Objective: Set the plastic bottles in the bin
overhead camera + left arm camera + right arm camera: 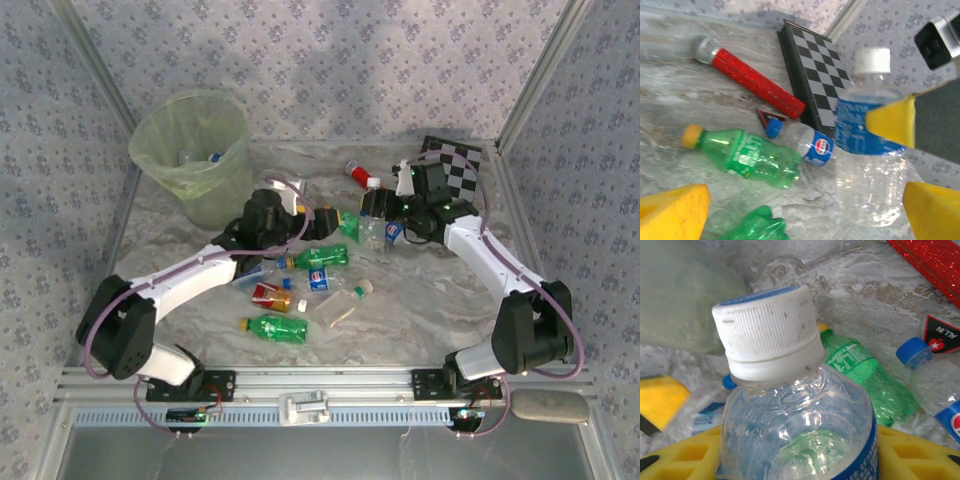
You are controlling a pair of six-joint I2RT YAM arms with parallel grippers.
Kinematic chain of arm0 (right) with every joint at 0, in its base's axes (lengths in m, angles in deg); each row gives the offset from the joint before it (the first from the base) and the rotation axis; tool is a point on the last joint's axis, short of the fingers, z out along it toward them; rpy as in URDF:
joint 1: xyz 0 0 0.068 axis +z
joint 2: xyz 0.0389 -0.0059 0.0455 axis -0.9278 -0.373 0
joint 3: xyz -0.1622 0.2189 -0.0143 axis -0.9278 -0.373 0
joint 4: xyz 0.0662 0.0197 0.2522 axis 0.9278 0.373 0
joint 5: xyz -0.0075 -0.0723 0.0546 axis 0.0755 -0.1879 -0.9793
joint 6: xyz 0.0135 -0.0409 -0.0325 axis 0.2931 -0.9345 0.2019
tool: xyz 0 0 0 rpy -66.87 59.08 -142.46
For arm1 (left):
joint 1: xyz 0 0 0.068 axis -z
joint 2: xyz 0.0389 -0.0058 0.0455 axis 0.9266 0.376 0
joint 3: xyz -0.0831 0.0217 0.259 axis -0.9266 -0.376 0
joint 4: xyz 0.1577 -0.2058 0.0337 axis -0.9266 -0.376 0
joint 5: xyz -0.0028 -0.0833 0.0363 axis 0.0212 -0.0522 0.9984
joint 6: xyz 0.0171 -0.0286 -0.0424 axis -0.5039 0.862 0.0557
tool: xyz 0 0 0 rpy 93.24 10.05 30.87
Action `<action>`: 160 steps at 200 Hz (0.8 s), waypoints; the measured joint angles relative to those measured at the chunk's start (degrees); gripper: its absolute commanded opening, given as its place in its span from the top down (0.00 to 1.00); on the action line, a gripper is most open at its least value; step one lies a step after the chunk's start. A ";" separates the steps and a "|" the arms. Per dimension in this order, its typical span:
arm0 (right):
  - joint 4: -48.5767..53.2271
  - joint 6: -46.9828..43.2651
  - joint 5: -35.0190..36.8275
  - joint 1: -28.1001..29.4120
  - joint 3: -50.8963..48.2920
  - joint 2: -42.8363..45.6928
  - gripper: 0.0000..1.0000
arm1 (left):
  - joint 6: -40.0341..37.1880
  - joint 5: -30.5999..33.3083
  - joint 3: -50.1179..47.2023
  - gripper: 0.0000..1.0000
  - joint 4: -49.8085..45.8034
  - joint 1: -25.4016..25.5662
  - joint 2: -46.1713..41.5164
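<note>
In the right wrist view my right gripper is shut on a clear bottle with a white cap and blue label, a yellow finger on each side. That upright bottle stands in the left wrist view, a right finger pressed on its label. My left gripper hangs open above the table, nothing between its yellow fingers. Below it lie a green bottle with an orange cap, a Pepsi bottle and another green bottle. The bin stands at the back left.
A red cylinder and a checkerboard lie behind the bottles. Several more bottles are scattered on the table in front of my left arm. The two grippers are close together mid-table.
</note>
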 measured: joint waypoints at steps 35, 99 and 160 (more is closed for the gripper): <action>-8.85 8.26 -4.44 -1.60 -2.80 0.00 0.49 | 2.32 -3.04 -0.22 0.01 5.01 3.61 3.76; -16.44 14.95 -9.44 -1.62 -5.44 0.24 0.49 | 2.99 -7.08 4.11 0.01 6.12 5.35 11.26; -17.64 15.89 -11.30 -1.64 -5.86 0.94 0.49 | 3.41 -8.46 6.69 0.15 6.12 5.35 13.09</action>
